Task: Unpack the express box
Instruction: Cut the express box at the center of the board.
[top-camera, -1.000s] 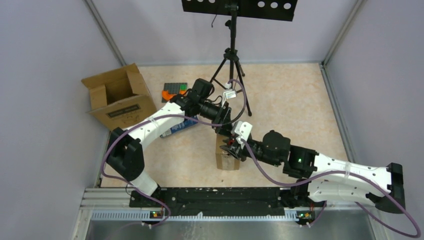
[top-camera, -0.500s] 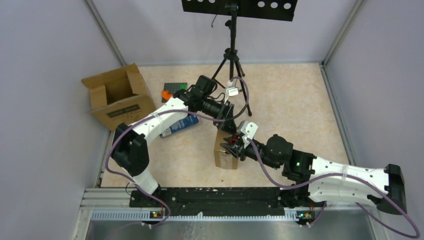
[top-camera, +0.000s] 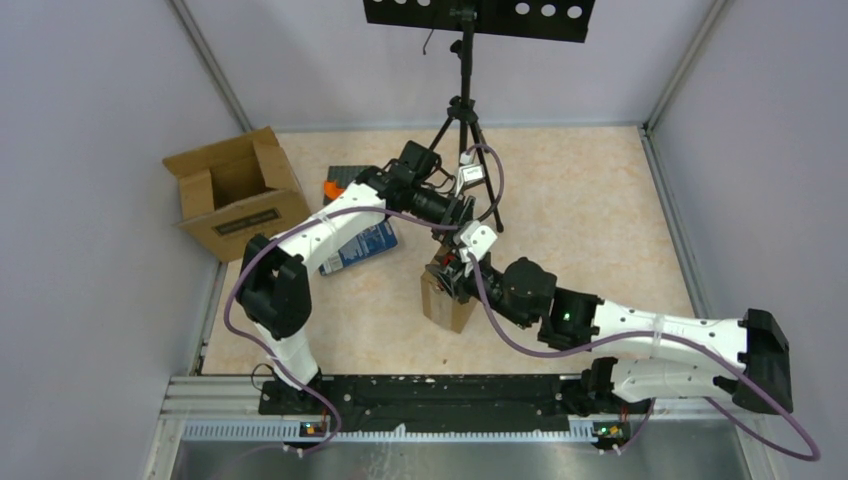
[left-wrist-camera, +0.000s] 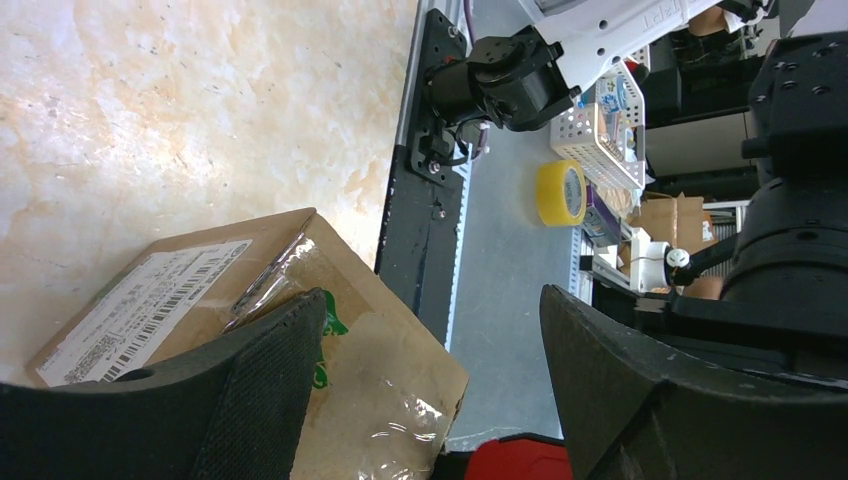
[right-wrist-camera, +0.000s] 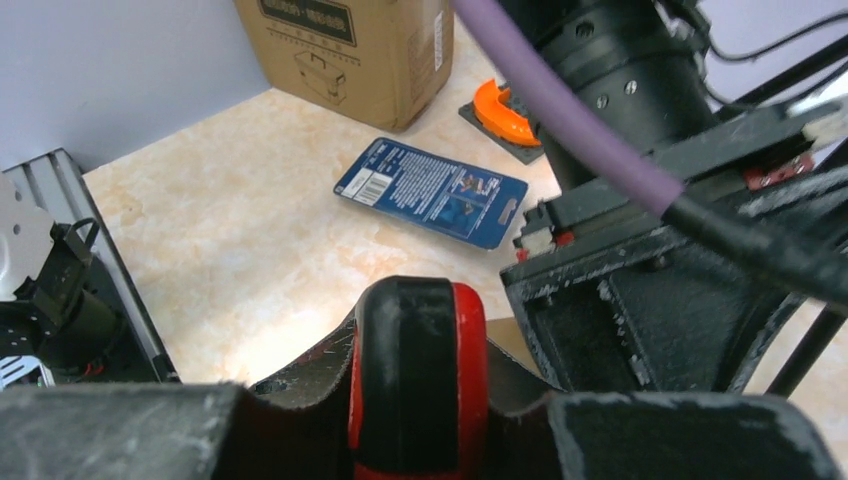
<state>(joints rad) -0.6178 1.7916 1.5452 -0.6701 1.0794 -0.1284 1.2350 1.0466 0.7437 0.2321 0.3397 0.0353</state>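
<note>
The express box (top-camera: 443, 302), small, brown and taped with a white label, stands tilted mid-table; the left wrist view shows its taped face (left-wrist-camera: 390, 390). My left gripper (top-camera: 463, 222) hangs open just above and behind it. One finger (left-wrist-camera: 255, 400) lies against the box's side and the other finger (left-wrist-camera: 650, 400) stands well clear. My right gripper (top-camera: 452, 276) is at the box's top, shut on a red-and-black tool (right-wrist-camera: 420, 370). That tool's red edge (left-wrist-camera: 520, 458) shows below the box in the left wrist view.
A larger open cardboard box (top-camera: 238, 192) stands at the back left. A blue flat pack (top-camera: 362, 247), an orange piece (top-camera: 335, 190) and a dark plate (top-camera: 350, 174) lie near it. A tripod (top-camera: 462, 120) stands behind the grippers.
My right arm has pushed forward and left with the tool, and the small box now leans over. My left arm has shifted slightly back and right, uncovering more of the blue pack.
</note>
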